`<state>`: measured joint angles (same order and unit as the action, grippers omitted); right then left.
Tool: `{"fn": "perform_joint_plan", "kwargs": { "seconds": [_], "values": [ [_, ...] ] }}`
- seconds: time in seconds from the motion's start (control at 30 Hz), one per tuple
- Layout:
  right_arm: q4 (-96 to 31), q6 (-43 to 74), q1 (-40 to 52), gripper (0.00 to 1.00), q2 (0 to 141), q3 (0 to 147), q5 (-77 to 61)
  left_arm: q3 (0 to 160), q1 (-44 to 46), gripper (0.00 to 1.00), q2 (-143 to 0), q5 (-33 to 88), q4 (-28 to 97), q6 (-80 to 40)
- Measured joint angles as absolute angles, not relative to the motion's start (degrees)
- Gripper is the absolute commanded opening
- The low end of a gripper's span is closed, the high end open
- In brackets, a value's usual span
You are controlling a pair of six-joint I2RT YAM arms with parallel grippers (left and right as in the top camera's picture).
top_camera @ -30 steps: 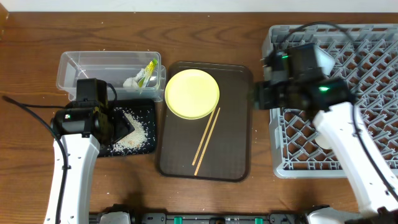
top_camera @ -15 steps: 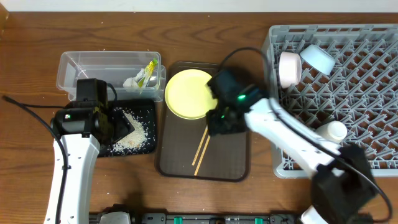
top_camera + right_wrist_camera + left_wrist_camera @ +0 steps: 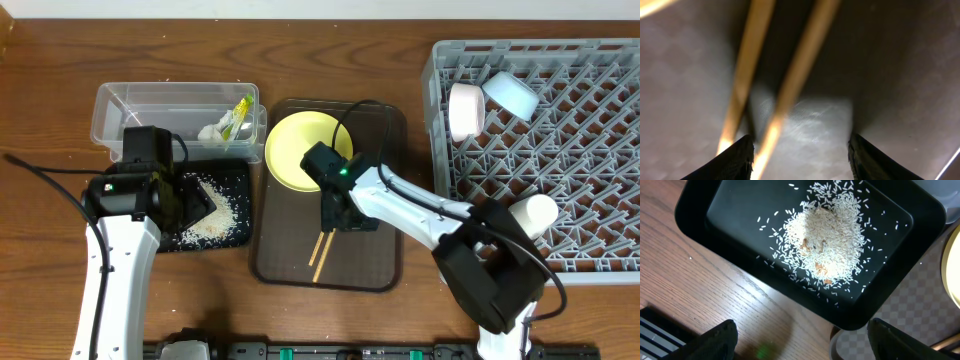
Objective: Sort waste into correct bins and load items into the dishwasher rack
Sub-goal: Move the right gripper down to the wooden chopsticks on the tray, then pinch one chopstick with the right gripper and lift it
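Right claw (image 3: 800, 152) gapes empty, low over the chopsticks (image 3: 802, 70) on the brown tray (image 3: 900, 75). Sticks crowd one finger (image 3: 732, 162); centre both before closing.

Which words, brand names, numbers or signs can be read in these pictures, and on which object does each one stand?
None can be read in any view.
The snack wrapper in the clear tub: green and yellow print, too small to read.
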<state>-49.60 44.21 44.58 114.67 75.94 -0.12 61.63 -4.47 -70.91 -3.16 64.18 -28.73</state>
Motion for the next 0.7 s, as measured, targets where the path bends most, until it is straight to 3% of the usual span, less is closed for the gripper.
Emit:
{"fn": "perform_joint_plan", "kwargs": {
  "seconds": [0.23, 0.43, 0.7],
  "values": [
    [-49.63, 44.75, 44.58, 0.57, 114.93, 75.94, 1.06, 61.63, -4.47, 0.86, -70.91, -3.16, 64.20, -28.73],
    [-50.02, 45.17, 44.58, 0.29, 114.93, 75.94, 1.37, 61.63, -4.47, 0.86, -70.91, -3.16, 64.18, -28.73],
    [-50.72, 46.06, 44.58, 0.09, 114.93, 75.94, 1.58, 61.63, -4.47, 0.86, -70.91, -3.16, 64.47, -28.73]
  ]
}}
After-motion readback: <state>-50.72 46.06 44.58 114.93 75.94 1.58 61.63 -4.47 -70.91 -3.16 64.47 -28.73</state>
